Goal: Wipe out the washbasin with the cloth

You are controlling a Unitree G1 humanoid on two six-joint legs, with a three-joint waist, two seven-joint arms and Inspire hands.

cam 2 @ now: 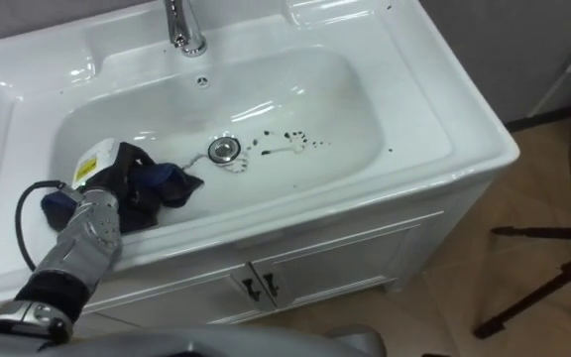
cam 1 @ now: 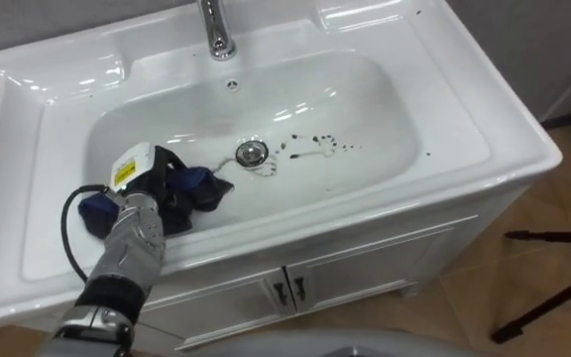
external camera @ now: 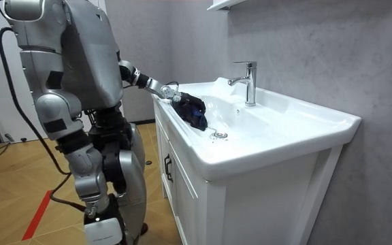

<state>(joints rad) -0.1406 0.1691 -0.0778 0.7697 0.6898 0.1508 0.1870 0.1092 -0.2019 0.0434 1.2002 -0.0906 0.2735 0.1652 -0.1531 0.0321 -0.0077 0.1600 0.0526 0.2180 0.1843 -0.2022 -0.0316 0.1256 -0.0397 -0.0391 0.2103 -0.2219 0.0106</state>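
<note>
Robot: stands close against the front of the vanity, left arm stretched over the rim into the bowl.
Basin (cam 1: 464,129): white, set on a white cabinet (cam 1: 385,273) with two doors and small dark handles (cam 1: 287,291) where they meet.
Cloth (cam 1: 202,190): dark blue, bunched on the bowl's floor at its left end, just beside the drain (cam 1: 252,152) and reaching almost to it.
Left hand (cam 1: 139,220): lies on the cloth, back upward, pressed into the bunch.
Left hand's hold: cannot tell; its front end is buried in the folds.
Right hand (external camera: 103,224): hangs low beside the leg in the room view; open or closed cannot be told.
Dirt: a trail of dark spots (cam 1: 315,147) on the bowl's floor to the right of the drain, apart from the cloth; a few specks further right towards the rim.
Faucet (cam 1: 216,30): chrome, upright at the back rim, above the overflow hole (cam 1: 232,85); well apart from the hand.
In the way: only the drain lies between the cloth and the spots.
Around: black stand legs (cam 1: 553,268) on the wood floor right of the cabinet; grey wall behind; a white shelf (external camera: 223,5) above the faucet; a red strip (external camera: 39,212) on the floor behind the robot.
</note>
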